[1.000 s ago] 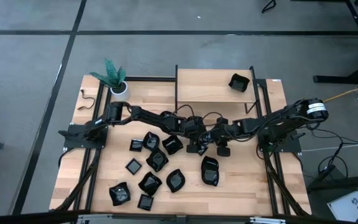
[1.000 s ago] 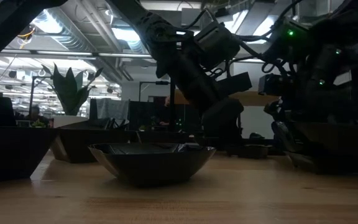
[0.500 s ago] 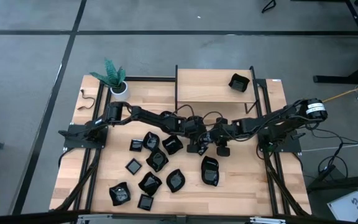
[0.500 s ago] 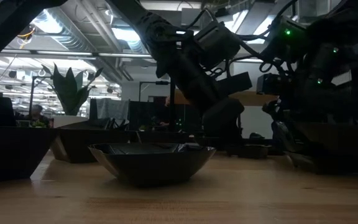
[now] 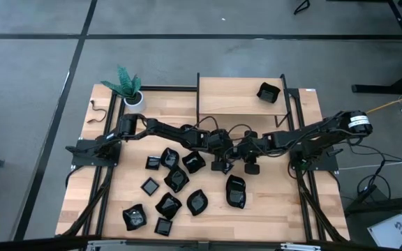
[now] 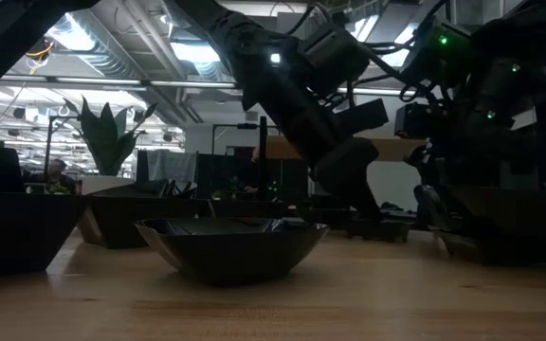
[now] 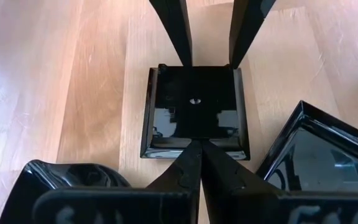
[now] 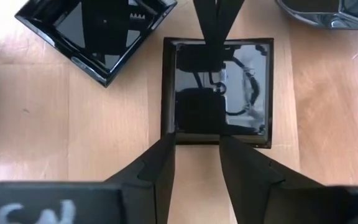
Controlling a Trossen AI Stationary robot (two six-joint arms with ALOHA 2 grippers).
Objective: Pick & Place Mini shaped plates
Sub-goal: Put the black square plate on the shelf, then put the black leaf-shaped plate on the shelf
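Observation:
A small square black mini plate (image 7: 194, 102) (image 8: 216, 93) lies flat on the wooden table (image 5: 278, 202) at its middle, between both grippers. My left gripper (image 7: 198, 147) (image 5: 222, 165) is shut, with its tips at the plate's rim on the table's left side. My right gripper (image 8: 196, 140) (image 5: 247, 166) is open, and its two fingertips stand at the opposite rim. Several more black plates (image 5: 173, 183) lie on the table's near left part. One plate (image 5: 268, 92) sits on the raised wooden shelf (image 5: 229, 94) at the back. My left gripper's shut fingertips (image 7: 191, 155) meet the middle of the square plate's rim (image 7: 166, 151) on the table's left side. They slant down from the left. The plate rests flat on the table. My right gripper's open fingertips (image 8: 166, 143) stand over the opposite rim (image 8: 197, 144); whether they touch it I cannot tell.
A second square plate (image 7: 316, 155) (image 8: 98, 31) and a rounded one (image 7: 67, 180) lie close beside the middle plate. An oval plate (image 5: 235, 190) sits nearer the front edge. A white pot with a green plant (image 5: 129, 89) stands at the back left. Metal frame rails (image 5: 306, 195) run along both sides.
In the low view my left gripper's hand has shifted slightly toward the table's right and a little up. No plate has visibly moved.

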